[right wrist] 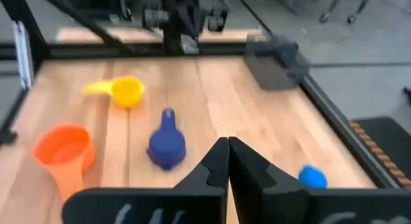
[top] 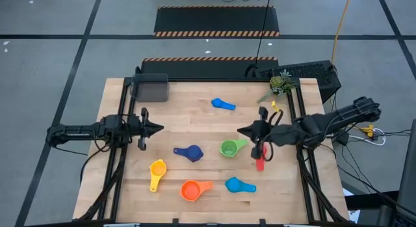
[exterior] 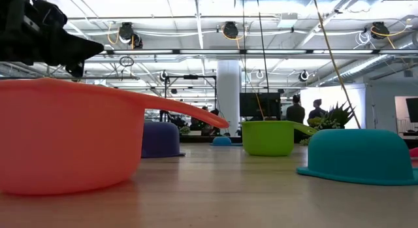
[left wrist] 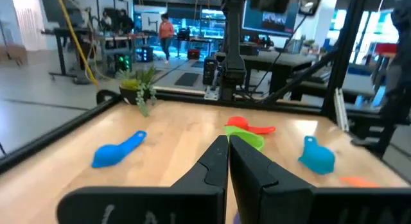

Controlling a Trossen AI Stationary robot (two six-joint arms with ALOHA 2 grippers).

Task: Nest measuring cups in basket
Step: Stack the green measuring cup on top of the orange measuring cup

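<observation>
Light, stiff, slick plastic measuring cups scattered mid-table, well apart from the corner basket; best pinched by flat handles; left gripper, right gripper both pressed together, empty.

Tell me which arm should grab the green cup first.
Right, probably. The right gripper, shut, hovers just beside the green cup. The left gripper, also shut, sits farther off, across the dark blue cup. All visible cups still lie outside the basket.
</observation>
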